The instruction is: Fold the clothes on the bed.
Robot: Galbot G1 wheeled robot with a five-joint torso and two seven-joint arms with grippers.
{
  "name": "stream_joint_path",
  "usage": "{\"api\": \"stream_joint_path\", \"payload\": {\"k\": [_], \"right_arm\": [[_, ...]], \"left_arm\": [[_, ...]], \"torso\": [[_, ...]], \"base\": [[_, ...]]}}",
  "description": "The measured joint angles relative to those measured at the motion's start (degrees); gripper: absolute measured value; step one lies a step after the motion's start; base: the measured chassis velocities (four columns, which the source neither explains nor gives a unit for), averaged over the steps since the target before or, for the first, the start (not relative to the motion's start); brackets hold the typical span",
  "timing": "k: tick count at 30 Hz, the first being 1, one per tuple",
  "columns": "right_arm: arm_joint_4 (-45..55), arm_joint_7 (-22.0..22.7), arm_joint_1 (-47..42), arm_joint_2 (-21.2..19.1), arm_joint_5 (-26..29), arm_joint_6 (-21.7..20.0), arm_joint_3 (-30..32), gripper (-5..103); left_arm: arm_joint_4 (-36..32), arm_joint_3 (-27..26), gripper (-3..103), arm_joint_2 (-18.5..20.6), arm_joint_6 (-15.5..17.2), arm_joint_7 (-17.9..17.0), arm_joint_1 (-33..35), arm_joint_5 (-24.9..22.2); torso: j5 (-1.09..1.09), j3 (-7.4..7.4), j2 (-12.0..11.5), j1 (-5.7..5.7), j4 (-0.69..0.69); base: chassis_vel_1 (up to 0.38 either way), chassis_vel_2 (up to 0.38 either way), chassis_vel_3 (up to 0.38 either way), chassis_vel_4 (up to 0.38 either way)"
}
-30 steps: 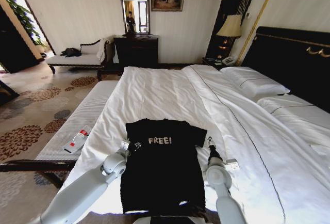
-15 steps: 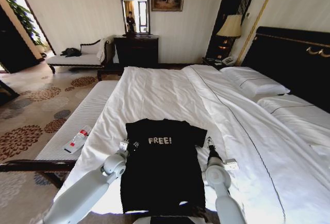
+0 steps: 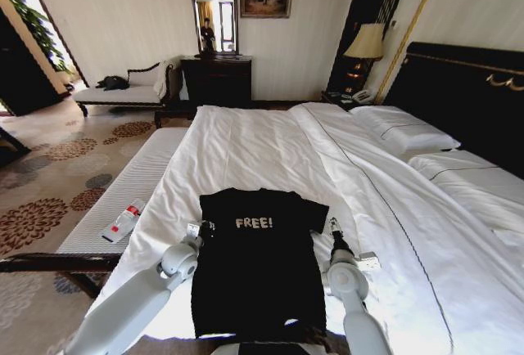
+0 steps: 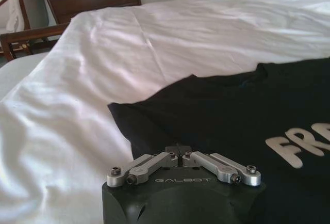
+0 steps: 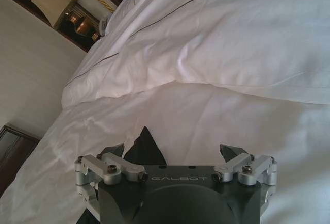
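Two grippers flank one black T-shirt [image 3: 255,261], which lies flat and chest-up on the near part of the bed [image 3: 270,146], its white "FREE!" lettering toward the dresser and its hem toward the robot. The shirt's long axis runs straight away from the robot, so collar and sleeves are the far end, and each arm has one sleeve on its own side. The left gripper [image 3: 199,229] sits at the shirt's left edge just by the left sleeve; in the left wrist view its fingers [image 4: 178,158] are drawn together with almost no gap, poised low over the black cloth [image 4: 221,110], and whether they pinch any fabric cannot be told. The right gripper [image 3: 334,226] rests beside the right sleeve, a little outside the shirt's edge; its wrist view shows the jaws spread wide, with the pointed tip of the right sleeve [image 5: 144,144] lying between the two fingers and white sheet [image 5: 216,105] ahead. Judging from this, the sleeves are the natural first grab, the left lying just ahead of its gripper and the right just inward from its gripper toward the shirt's midline, and the two arms look about equally near. A white ribbed bench [image 3: 123,195] with a small bottle [image 3: 123,221] runs along the bed's left side, well apart from the shirt.
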Motion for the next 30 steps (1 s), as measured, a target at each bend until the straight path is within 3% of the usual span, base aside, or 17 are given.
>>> {"api": "stream_joint_path", "payload": {"k": [6, 15, 18, 21, 25, 30], "right_arm": [[0.0, 0.0, -0.1, 0.2, -0.3, 0.0, -0.3, 100], [0.0, 0.1, -0.3, 0.5, -0.8, -0.1, -0.5, 100], [0.0, 0.1, -0.5, 0.4, -0.9, -0.1, -0.2, 100], [0.0, 0.2, -0.5, 0.3, -0.9, -0.1, -0.1, 100], [-0.1, 0.2, -0.5, 0.4, -0.9, -0.1, 0.0, 100], [-0.5, 0.3, -0.3, 0.6, -0.9, -0.1, -0.3, 100]], "left_arm": [[-1.5, -1.8, 0, 0.7, -0.3, 0.0, 0.9, -0.9], [-1.2, 1.6, 0, 1.1, -0.3, 0.3, 0.8, 1.5], [0.8, 3.1, 16, -0.2, -0.4, 0.5, 0.1, 2.6], [1.5, 3.4, 22, -0.7, -0.2, 0.4, -0.4, 2.7], [2.4, 3.8, 42, -1.2, 0.2, 0.2, -1.3, 2.6], [2.9, 4.1, 47, -1.4, 0.2, 0.2, -1.7, 2.5]], "torso": [[0.0, 0.0, 0.0, 0.0, 0.0], [0.0, 0.0, 0.0, 0.0, 0.0], [-0.01, 0.0, 0.0, 0.0, 0.0], [0.0, 0.0, 0.0, 0.0, 0.0], [0.0, 0.0, 0.0, 0.0, 0.0], [0.0, 0.0, 0.0, 0.0, 0.0]], "base": [[0.0, 0.0, 0.0, 0.0], [0.0, 0.0, 0.0, 0.0], [0.0, 0.0, 0.0, 0.0], [0.0, 0.0, 0.0, 0.0], [0.0, 0.0, 0.0, 0.0], [0.0, 0.0, 0.0, 0.0]]}}
